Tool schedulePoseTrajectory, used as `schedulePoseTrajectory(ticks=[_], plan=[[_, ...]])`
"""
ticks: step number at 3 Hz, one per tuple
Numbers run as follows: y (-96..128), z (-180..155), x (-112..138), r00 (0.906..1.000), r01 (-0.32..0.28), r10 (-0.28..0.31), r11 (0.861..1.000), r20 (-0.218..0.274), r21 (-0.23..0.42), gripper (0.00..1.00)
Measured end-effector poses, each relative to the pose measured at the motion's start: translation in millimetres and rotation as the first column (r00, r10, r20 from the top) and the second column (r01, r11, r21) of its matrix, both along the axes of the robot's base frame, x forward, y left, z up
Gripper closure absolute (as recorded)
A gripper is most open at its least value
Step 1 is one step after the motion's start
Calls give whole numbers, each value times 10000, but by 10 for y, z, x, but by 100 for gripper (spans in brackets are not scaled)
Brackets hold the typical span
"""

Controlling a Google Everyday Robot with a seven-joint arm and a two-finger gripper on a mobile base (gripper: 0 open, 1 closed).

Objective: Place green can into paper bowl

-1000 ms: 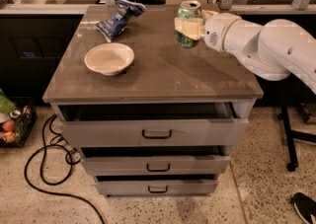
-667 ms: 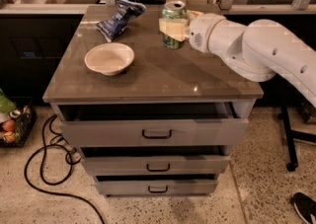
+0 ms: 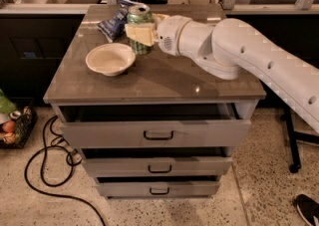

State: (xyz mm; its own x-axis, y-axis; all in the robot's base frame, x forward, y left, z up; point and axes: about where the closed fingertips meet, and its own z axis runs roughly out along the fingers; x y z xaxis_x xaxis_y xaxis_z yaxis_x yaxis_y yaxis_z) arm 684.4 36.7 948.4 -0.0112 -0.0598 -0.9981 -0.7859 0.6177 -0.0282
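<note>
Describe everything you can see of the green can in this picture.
The green can is a slim drink can, metal by its look, with a green body, pale markings and a silver top. It is upright, clamped by the gripper, whose pale fingers cover its middle. In the view it is to the right of the paper bowl, not over it, and in front of a blue-and-white snack bag. Its base is clear of the cabinet top.

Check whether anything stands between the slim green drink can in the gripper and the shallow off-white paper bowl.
Nothing visible does. The gripper, shut on the green can, holds it just beyond the right rim of the paper bowl, with only bare tabletop between. The blue-and-white snack bag lies farther back, off that path.
</note>
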Motion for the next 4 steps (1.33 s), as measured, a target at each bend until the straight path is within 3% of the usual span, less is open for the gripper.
schedulePoseTrajectory(ticks=[2, 4], plan=[[541, 5, -104, 9924, -1228, 1229, 9923, -81, 138, 100], [847, -199, -73, 9772, -1938, 1993, 9782, -732, 750, 100]])
